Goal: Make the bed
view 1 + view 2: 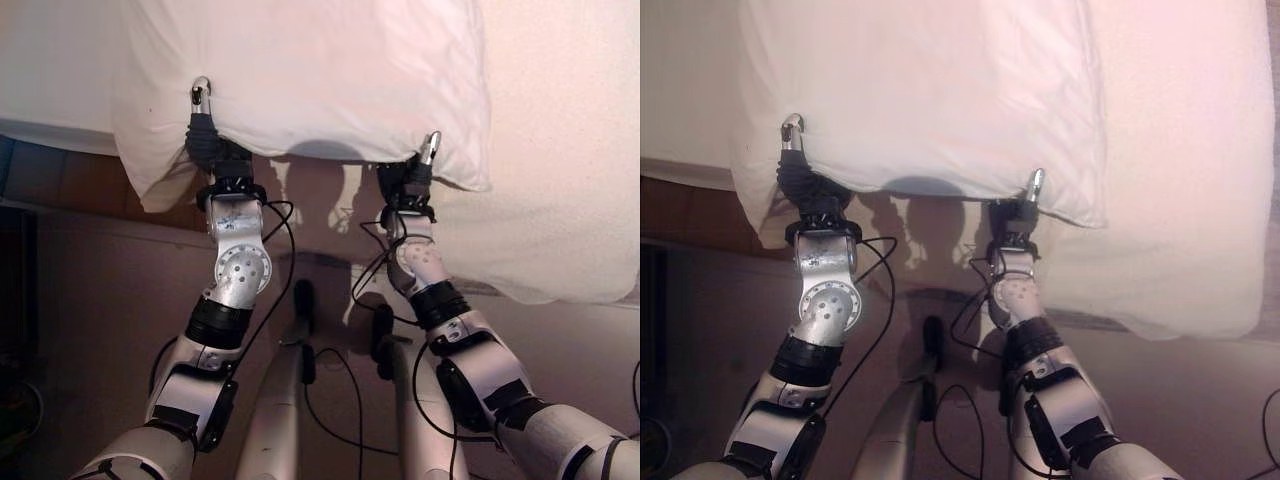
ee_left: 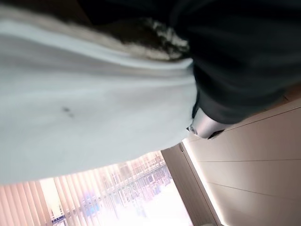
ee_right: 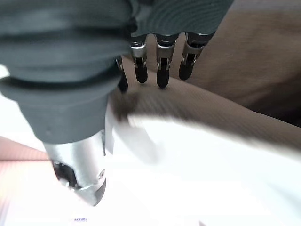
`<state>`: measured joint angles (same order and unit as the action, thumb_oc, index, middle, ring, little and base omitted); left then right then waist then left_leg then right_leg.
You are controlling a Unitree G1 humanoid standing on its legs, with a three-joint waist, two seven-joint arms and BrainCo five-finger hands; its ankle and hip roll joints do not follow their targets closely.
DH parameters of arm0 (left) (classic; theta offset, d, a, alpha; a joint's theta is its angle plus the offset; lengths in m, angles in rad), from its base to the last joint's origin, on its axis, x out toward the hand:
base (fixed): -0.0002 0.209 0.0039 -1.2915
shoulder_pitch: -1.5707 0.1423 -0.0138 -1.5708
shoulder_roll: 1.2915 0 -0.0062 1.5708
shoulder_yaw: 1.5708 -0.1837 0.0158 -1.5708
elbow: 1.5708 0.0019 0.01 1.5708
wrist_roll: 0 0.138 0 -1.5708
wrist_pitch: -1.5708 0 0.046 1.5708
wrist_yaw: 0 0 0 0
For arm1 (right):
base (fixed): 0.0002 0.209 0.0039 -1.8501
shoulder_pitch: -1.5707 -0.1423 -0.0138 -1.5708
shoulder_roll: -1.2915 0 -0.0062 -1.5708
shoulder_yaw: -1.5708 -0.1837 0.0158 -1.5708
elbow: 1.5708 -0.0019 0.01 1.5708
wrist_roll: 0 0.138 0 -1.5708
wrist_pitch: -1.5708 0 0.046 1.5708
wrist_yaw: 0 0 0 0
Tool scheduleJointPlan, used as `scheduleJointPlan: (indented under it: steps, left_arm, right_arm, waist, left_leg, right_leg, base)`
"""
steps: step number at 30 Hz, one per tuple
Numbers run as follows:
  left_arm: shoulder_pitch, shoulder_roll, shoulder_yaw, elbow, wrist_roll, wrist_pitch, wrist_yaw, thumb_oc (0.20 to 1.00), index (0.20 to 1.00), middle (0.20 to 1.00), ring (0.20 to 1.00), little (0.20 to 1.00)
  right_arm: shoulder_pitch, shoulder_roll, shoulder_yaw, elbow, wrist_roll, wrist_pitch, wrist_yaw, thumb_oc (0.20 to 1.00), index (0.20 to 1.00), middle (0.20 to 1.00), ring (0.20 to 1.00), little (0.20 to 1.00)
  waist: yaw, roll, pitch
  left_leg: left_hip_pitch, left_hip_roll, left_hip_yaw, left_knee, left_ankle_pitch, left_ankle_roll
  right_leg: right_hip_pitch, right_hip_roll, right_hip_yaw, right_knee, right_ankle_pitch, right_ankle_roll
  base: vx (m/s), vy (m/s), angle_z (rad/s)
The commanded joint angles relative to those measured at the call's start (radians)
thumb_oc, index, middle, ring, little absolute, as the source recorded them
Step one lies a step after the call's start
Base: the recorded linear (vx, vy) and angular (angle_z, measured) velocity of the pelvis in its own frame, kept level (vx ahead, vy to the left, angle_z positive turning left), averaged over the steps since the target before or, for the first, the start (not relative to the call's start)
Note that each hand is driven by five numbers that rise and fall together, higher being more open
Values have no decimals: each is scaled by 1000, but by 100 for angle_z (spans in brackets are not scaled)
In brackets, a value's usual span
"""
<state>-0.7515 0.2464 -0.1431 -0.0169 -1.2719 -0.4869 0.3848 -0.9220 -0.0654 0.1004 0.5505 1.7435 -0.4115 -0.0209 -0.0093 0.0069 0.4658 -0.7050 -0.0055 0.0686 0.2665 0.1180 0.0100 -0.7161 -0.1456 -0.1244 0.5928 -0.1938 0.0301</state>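
From the left eye view we see a plump white fabric pillow [image 1: 310, 80] with soft creases lying on the bed's white, nubbly-textured bedspread [image 1: 560, 150]; the pillow's near edge mostly stops short of the bed edge and both of our hands meet it there. Our left hand [image 1: 205, 125] has its thumb laid over the top of the pillow's near left edge while the fingers pass under the fabric and are hidden, so we cannot tell how they are set. Our right hand [image 1: 422, 165] shows one silver digit poking up at the pillow's near right corner, the rest masked by cloth. The bedspread's hem hangs down to the right, and brown floor [image 1: 100, 300] lies open below the bed edge. The right eye view gives the same layout, with the pillow's top cut off by the frame. In the left wrist view pale cloth [image 2: 84, 117] and the dark cover hide the fingers. In the right wrist view our right hand's fingers [image 3: 162, 70] hang fairly straight over a tan ribbed surface, the thumb lying against white fabric [image 3: 211, 179].
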Motion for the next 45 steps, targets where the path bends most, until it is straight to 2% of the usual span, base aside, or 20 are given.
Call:
scheduleJointPlan:
  steps: [1, 5, 10, 11, 12, 25, 32, 36, 39, 42, 45]
  left_arm:
    - [95, 2, 11, -263, 141, -67, -122, 200, 200, 200, 200, 200]
    - [143, 42, 82, -263, 155, -85, -96, 200, 200, 200, 200, 200]
    - [172, 49, 150, -232, 165, -112, -40, 200, 200, 200, 200, 200]
    - [175, 46, 164, -219, 165, -120, -25, 200, 200, 200, 200, 200]
    - [175, 44, 172, -213, 167, -122, -18, 200, 200, 200, 200, 200]
    - [196, 6, 145, -185, 140, -92, -67, 200, 200, 200, 200, 200]
    - [207, -13, 129, -170, 112, -81, -88, 200, 200, 200, 200, 200]
    - [243, -47, 111, -131, 57, -62, -110, 200, 200, 200, 200, 200]
    - [270, -64, 116, -109, 39, -55, -120, 200, 200, 200, 200, 200]
    - [348, -101, 126, -86, 15, -36, -131, 200, 200, 200, 200, 200]
    - [383, -119, 129, -72, -1, -29, -154, 200, 200, 200, 200, 200]
  right_arm:
    - [-16, -72, -70, -37, -68, -41, 20, 1000, 1000, 1000, 1000, 1000]
    - [-28, -131, -118, -28, -91, -58, -13, 1000, 1000, 1000, 1000, 1000]
    - [-15, -158, -137, -47, -111, -66, -28, 1000, 1000, 1000, 1000, 1000]
    - [-9, -165, -136, -48, -120, -62, -31, 564, 564, 564, 564, 564]
    - [-6, -170, -134, -56, -130, -60, -34, 200, 200, 200, 200, 200]
    - [97, -195, -74, -120, -162, 31, 63, 200, 200, 200, 200, 200]
    - [165, -183, -48, -186, -178, 42, 83, 200, 200, 200, 200, 200]
    - [277, -154, -18, -295, -226, 38, 83, 200, 200, 200, 200, 200]
    - [319, -142, 0, -339, -262, 37, 74, 200, 200, 200, 200, 200]
    - [428, -122, 32, -436, -347, 2, 31, 200, 200, 200, 200, 200]
    - [486, -125, 33, -477, -398, -20, 3, 200, 200, 200, 200, 200]
  waist:
    - [41, 87, -132]
    - [52, 92, -133]
    - [51, 92, -136]
    - [52, 90, -136]
    - [50, 89, -138]
    - [38, 86, -132]
    - [27, 85, -131]
    - [13, 96, -129]
    - [8, 100, -125]
    - [-2, 93, -122]
    - [-11, 78, -127]
  left_leg:
    - [9, -39, 1, 69, -142, 27]
    - [13, -40, 1, 65, -140, 25]
    - [7, -39, -2, 71, -141, 25]
    - [11, -39, -3, 74, -149, 24]
    - [5, -39, -2, 74, -143, 25]
    - [27, -37, -1, 56, -136, 24]
    - [40, -34, 4, 42, -132, 21]
    - [79, -25, 10, 26, -128, 8]
    - [106, -25, 7, 11, -109, 3]
    - [186, -19, 3, -98, -45, -23]
    - [248, -6, -1, -150, -13, -48]
  right_leg:
    - [-21, 18, 0, -176, 189, 60]
    - [-17, 16, -4, -181, 188, 61]
    - [-20, 16, -7, -176, 183, 58]
    - [-16, 17, -6, -170, 174, 59]
    - [-22, 17, -6, -171, 182, 57]
    - [-5, 20, -4, -187, 186, 60]
    - [4, 25, 1, -200, 188, 58]
    - [40, 34, 8, -202, 173, 58]
    - [65, 44, 12, -210, 172, 54]
    - [115, 63, 12, -250, 171, 44]
    - [182, 86, 2, -304, 160, 35]
  base:
    - [0, 0, 0]
    - [0, 0, 0]
    - [0, 0, 0]
    - [0, 0, 0]
    - [0, 0, 0]
    - [0, -2, 0]
    - [3, -11, 0]
    - [2, -58, 0]
    - [-8, -94, -2]
    - [-41, -170, -7]
    - [-16, -207, 2]
